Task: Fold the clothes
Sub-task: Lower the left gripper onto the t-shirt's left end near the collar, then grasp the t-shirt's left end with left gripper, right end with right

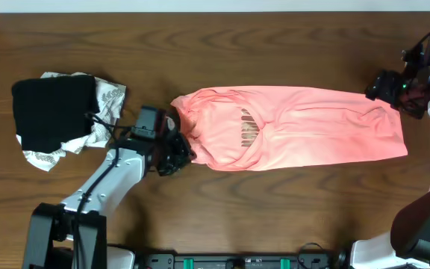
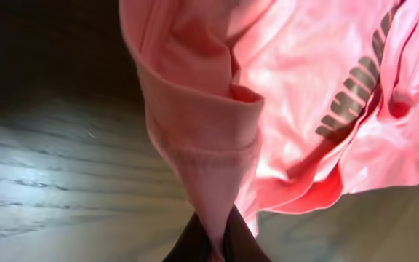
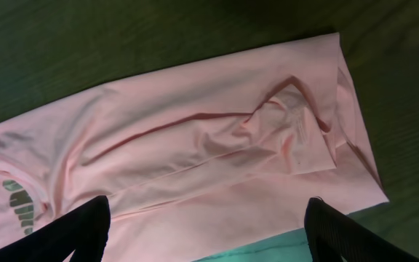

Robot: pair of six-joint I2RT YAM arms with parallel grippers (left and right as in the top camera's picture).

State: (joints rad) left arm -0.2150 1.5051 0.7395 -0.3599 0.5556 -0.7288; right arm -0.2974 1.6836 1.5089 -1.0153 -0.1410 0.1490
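2 end effectors: the left end effector [image 2: 211, 244] is clamped tight on a thin pinch of the T-shirt's [image 1: 297, 127] 9 o'clock edge. The right end effector [image 1: 388, 87] is spread wide, holds nothing and hangs over the 3 o'clock end.
T-shirt: a long salmon-pink band on the bench [image 1: 275, 45], running from centre toward 3 o'clock, with its lettering [image 1: 248, 128] nearer 9 o'clock.
Risk 1: the pinch is small, so a quick lift could let the fabric slip out.
Risk 2: with only 1 end held, pulling may drag and bunch the band and leave a crooked fold.
Around: a black garment [image 1: 51, 112] lies on a white patterned cloth [image 1: 110, 96] at 9 o'clock, close to the left arm.
In the way: a swing toward 9 o'clock could snag that pile.
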